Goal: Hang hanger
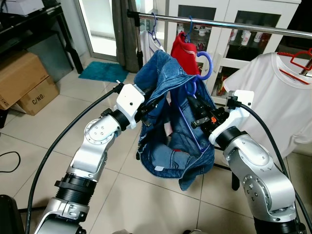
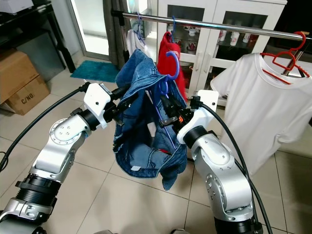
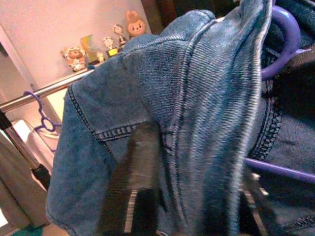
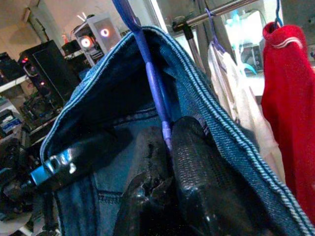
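1. Both arms are raised in front of the robot, holding a blue denim jacket (image 1: pixel 175 131) on a purple hanger (image 2: pixel 168 73) below a steel rail (image 1: pixel 234 23).
2. Right gripper (image 4: pixel 170 142): fingers clenched on the hanger's thin purple bar, which runs up out of the fingertips along the inside of the jacket's collar edge. Denim lies just beside both fingers (image 4: pixel 197 172).
3. Left gripper (image 1: pixel 146 113): pushed into the jacket's left side. In the left wrist view one blurred finger (image 3: pixel 138 167) lies against the denim, a thick fold between it and the other. Whether it is gripping the cloth cannot be told.
4. The hanger's hook stands above the right gripper and just past the jacket's top edge. It is below the rail and apart from it; the hanger is not yet hung.
5. The jacket sags between the two grippers, its lower hem bunched beneath them, a white label showing near the bottom.
6. Beyond the grippers on the rail: a red garment (image 1: pixel 186 53) on a blue hook, directly behind the jacket; a pale garment (image 1: pixel 148 41) past the left gripper's side.
7. Out past the right gripper hangs a white T-shirt (image 2: pixel 258 97) on a red hanger (image 2: pixel 287 61).
8. Behind the rail is a white glass-door cabinet (image 1: pixel 234 14). Far off the left gripper's side are cardboard boxes (image 1: pixel 22 80) and a teal mat (image 1: pixel 103 71) on the tiled floor (image 1: pixel 44 126).
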Robot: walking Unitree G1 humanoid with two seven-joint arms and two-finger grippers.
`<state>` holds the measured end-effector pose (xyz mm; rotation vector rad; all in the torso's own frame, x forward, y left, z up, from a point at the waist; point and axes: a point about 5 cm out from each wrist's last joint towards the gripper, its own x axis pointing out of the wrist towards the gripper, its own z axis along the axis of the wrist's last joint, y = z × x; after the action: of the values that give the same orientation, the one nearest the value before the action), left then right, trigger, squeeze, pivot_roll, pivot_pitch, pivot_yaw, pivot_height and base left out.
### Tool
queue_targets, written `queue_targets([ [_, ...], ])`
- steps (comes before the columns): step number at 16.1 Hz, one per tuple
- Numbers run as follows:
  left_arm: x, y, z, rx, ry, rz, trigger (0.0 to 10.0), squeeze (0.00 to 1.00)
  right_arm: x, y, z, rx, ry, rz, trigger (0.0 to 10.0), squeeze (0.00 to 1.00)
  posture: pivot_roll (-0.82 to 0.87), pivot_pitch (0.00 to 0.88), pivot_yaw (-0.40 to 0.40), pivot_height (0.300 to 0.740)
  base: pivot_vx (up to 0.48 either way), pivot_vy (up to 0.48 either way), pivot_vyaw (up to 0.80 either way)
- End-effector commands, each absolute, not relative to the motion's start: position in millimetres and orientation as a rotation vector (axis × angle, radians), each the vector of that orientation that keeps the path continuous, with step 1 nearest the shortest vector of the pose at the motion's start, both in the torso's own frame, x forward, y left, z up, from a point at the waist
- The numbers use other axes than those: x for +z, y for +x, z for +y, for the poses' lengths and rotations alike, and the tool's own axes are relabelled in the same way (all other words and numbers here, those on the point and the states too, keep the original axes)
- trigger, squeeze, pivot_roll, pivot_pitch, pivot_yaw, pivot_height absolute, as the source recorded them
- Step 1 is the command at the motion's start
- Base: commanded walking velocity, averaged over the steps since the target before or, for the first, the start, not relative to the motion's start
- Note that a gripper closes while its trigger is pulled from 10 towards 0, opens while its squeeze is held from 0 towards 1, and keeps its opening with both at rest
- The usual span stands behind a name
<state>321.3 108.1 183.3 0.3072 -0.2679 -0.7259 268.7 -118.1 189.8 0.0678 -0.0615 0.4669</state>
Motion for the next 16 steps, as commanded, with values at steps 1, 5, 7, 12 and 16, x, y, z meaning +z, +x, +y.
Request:
queue_targets([
  [1, 187, 320, 113, -0.717, 0.303, -0.281, 0.0, 0.0, 190, 269, -119, 0.46, 0.054, -0.06, 0.0, 0.0, -0.06, 0.0, 0.026, 0.74, 0.0, 0.0, 0.0],
  [5, 188, 323, 120, -0.705, 0.309, -0.267, 0.0, 0.0, 187, 270, -120, 0.457, 0.042, -0.042, 0.0, 0.0, -0.06, 0.0, 0.039, 0.74, 0.0, 0.0, 0.0],
  [7, 187, 325, 122, -0.696, 0.32, -0.237, 0.0, 0.0, 184, 271, -122, 0.456, 0.038, -0.032, 0.0, 0.0, -0.05, 0.0, 0.04, 0.74, 0.0, 0.0, 0.0],
  [12, 186, 326, 122, -0.683, 0.316, -0.22, 0.0, 0.0, 179, 270, -128, 0.47, 0.013, -0.008, 0.0, 0.0, -0.05, 0.0, 0.031, 0.74, 0.0, 0.0, 0.0],
  [16, 187, 328, 122, -0.661, 0.309, -0.216, 0.0, 0.0, 177, 270, -134, 0.512, -0.04, 0.015, 0.0, 0.0, -0.05, 0.0, 0.02, 0.74, 0.0, 0.0, 0.0],
])
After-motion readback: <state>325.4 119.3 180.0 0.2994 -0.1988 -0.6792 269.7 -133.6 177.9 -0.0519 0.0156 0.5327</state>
